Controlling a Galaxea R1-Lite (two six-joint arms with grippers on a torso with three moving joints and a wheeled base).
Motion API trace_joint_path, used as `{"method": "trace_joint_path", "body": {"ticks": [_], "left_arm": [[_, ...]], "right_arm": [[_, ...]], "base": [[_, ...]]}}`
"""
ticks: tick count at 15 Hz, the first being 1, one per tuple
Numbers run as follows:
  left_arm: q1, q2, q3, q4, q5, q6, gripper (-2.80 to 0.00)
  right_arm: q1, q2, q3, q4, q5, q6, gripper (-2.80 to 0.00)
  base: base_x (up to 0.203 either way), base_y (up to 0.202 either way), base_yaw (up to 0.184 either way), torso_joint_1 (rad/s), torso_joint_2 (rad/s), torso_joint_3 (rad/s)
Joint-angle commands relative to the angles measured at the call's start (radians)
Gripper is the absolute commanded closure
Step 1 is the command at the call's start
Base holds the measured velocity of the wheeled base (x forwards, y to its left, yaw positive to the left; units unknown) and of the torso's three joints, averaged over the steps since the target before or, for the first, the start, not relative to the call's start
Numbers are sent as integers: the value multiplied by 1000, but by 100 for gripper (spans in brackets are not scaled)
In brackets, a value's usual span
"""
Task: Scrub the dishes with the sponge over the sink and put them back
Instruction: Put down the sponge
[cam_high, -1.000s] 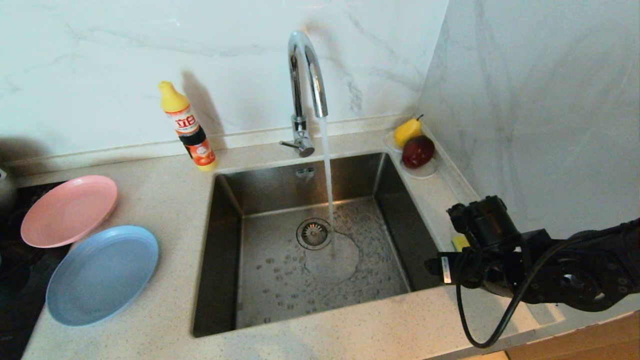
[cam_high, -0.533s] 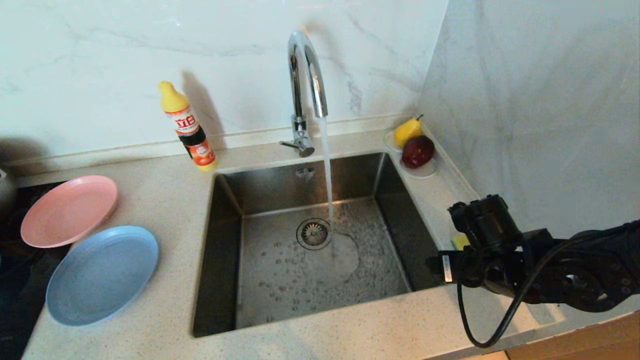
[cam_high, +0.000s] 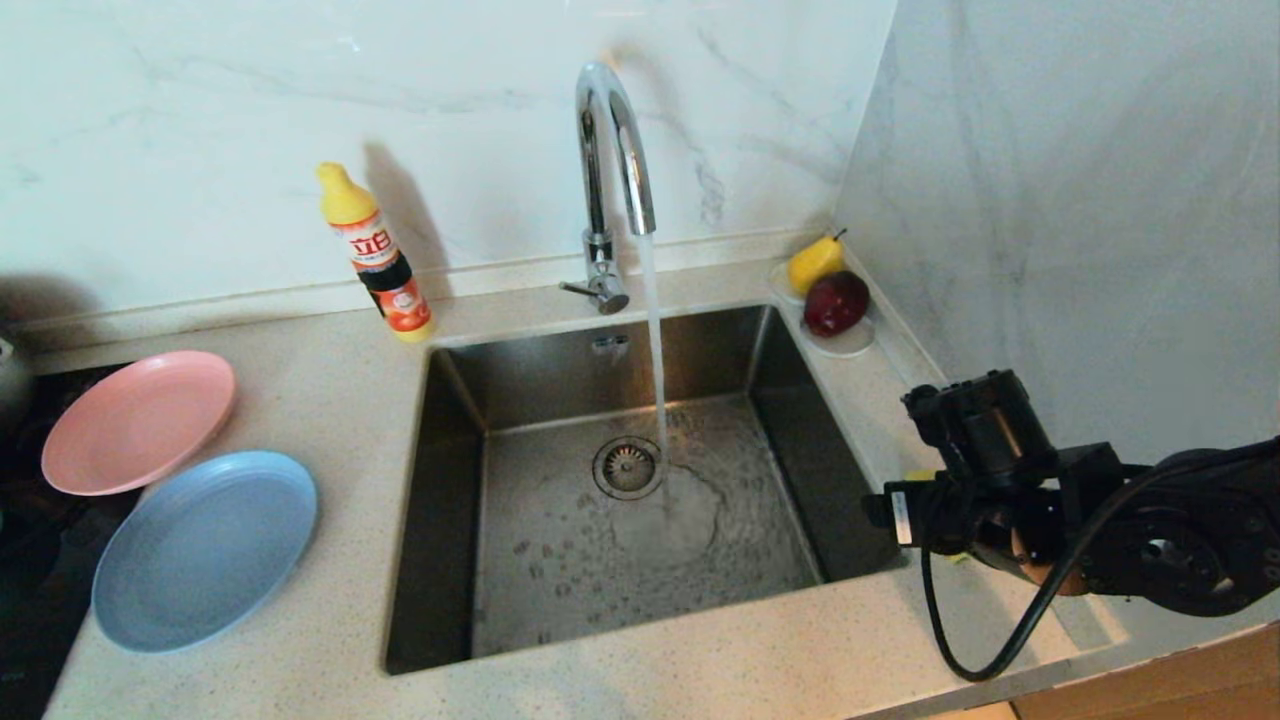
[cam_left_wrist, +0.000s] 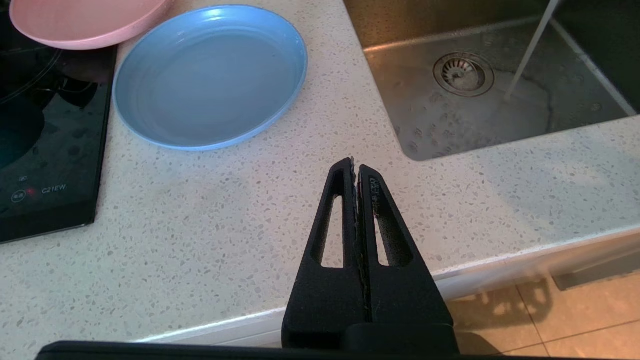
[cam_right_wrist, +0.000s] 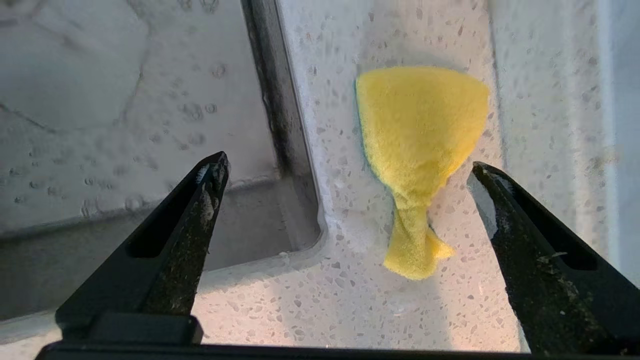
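Observation:
A yellow fish-shaped sponge (cam_right_wrist: 420, 130) lies on the speckled counter just right of the sink (cam_high: 450, 480), its tail toward my wrist. My right gripper (cam_right_wrist: 348, 164) hovers above it, open wide. One finger is over the sink's corner and the other is beside the sponge's tail, touching nothing. In the head view the right wrist (cam_high: 985, 440) hides most of the sponge. The pink plate (cam_high: 135, 420) and the light-blue plate (cam_high: 205, 545) rest on the counter left of the sink. My left gripper (cam_left_wrist: 356, 162) is shut and empty above the counter's front edge.
Water runs from the chrome tap (cam_high: 610, 150) onto the sink floor near the drain (cam_high: 627, 466). A detergent bottle (cam_high: 375, 255) stands at the back. A pear (cam_high: 815, 262) and a red apple (cam_high: 836, 302) sit on a saucer by the right wall. A black hob (cam_left_wrist: 45, 150) lies beside the plates.
The right wrist has shifted slightly back and toward the right wall, and small bits of the sponge still show around it. The plates have not moved.

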Motion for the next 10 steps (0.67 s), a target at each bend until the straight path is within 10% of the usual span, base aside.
{"method": "trace_joint_path", "body": {"ticks": [1, 3, 4, 10], "left_arm": [[0, 2, 0, 0, 1, 0, 0], [0, 2, 0, 0, 1, 0, 0], [0, 2, 0, 0, -1, 0, 0], [0, 2, 0, 0, -1, 0, 0]], "right_arm": [[4, -22, -31, 5, -3, -3, -280], [17, -52, -37, 8, 0, -50, -280], [32, -62, -36, 8, 0, -57, 0], [71, -187, -52, -5, 9, -81, 0]], "base": [[0, 0, 0, 0, 0, 0], [0, 0, 0, 0, 0, 0], [0, 0, 0, 0, 0, 0], [0, 0, 0, 0, 0, 0]]}}
